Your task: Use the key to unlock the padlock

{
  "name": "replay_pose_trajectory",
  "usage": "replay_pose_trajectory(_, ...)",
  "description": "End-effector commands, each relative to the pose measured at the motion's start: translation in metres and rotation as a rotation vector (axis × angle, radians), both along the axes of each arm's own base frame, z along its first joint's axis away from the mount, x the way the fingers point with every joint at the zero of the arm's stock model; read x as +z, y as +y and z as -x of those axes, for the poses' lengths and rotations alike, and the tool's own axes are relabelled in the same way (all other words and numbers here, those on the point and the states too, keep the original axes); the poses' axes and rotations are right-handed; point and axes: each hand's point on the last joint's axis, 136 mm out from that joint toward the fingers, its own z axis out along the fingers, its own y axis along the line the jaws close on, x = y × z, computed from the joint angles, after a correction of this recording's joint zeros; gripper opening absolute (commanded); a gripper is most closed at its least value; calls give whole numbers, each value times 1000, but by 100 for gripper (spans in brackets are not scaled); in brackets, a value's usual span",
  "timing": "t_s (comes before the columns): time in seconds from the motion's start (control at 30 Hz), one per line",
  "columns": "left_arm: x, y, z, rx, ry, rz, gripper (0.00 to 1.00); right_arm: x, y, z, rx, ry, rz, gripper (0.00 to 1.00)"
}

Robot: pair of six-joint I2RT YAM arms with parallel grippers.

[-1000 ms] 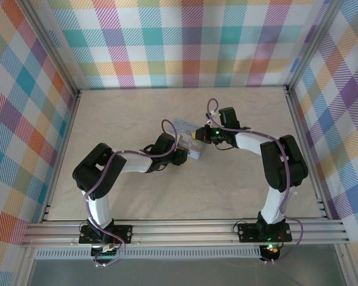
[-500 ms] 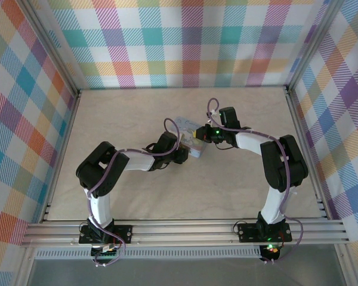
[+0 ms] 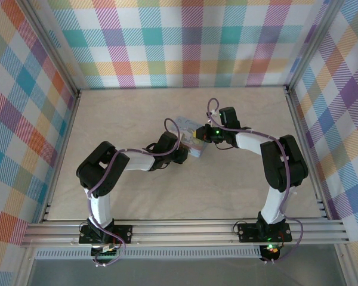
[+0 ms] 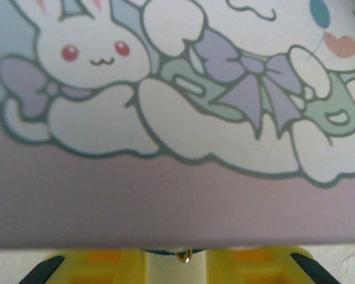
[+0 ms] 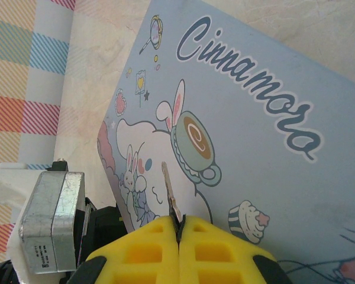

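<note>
Table (image 3: 125,113): pale, marbled, enclosed by plaid walls (image 3: 185,42) and an aluminium rail (image 3: 185,231) at the near edge. Both arms are bent inward and meet near the table's centre. A light-blue flat box sits between them, tilted. The left gripper (image 3: 185,149) is at its near-left side and the right gripper (image 3: 201,137) at its right side; only the left appears to touch it. Jaw positions cannot be made out. Purple cables (image 3: 167,125) loop over each wrist. A green light (image 3: 216,131) shows on the right wrist.

Light-blue box fills gap between left arm (image 3: 134,162) and right arm (image 3: 250,142); open tabletop (image 3: 131,119) around, plaid walls (image 3: 185,42) beyond.
</note>
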Motion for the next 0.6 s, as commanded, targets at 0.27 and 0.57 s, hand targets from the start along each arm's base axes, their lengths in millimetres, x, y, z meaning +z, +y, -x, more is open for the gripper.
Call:
replay_pose_trajectory(0.27, 32, -17, 17, 32, 140, 92, 19, 46, -13, 19, 46, -173, 80, 2)
replay_pose_trajectory(0.57, 51, -26, 24, 74, 262, 169, 12, 63, -34, 66, 116, -295, 140, 2)
